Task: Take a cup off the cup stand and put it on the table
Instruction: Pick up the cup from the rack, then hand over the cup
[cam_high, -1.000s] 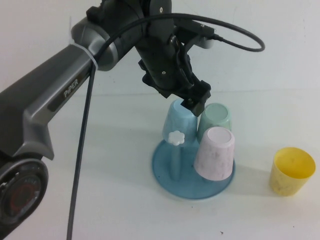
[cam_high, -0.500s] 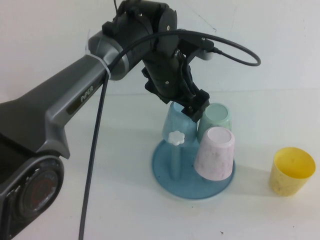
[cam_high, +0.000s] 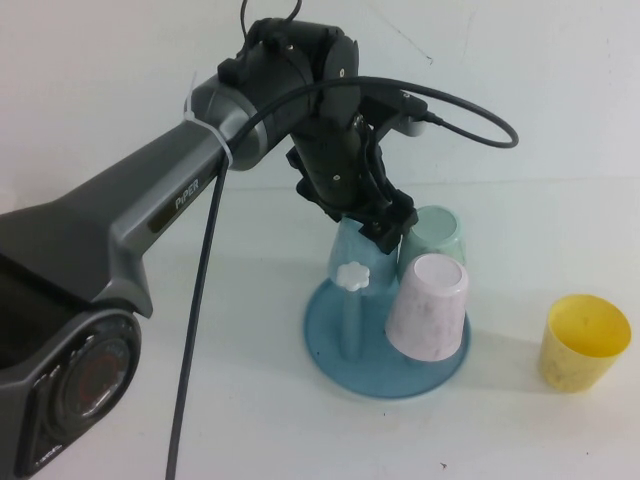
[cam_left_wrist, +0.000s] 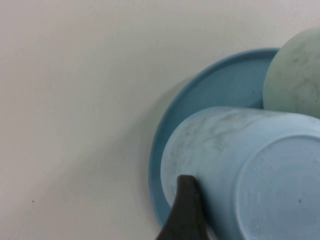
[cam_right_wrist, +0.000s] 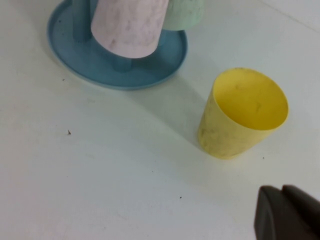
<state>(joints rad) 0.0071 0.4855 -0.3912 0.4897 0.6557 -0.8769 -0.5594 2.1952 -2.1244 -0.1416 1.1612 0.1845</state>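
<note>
The light blue cup (cam_high: 352, 250) hangs upside down on a peg of the blue cup stand (cam_high: 330, 345). My left gripper (cam_high: 388, 226) is down over the cup's upturned base, with its jaws apart astride it. In the left wrist view one dark finger (cam_left_wrist: 186, 210) lies against the side of the cup (cam_left_wrist: 235, 150); the other finger is out of frame. The stand's rim (cam_left_wrist: 165, 130) shows below the cup. My right gripper (cam_right_wrist: 282, 192) is shut and empty above the white table (cam_right_wrist: 100, 175), near the yellow cup.
A pale green cup (cam_high: 436, 230) and a pink cup (cam_high: 428, 305) also hang upside down on the stand. A bare peg with a white flower knob (cam_high: 353, 276) stands at the front. A yellow cup (cam_high: 585, 342) stands upright on the table to the right.
My left arm has reached further forward and lowered its gripper onto the light blue cup. The cups have not moved.
</note>
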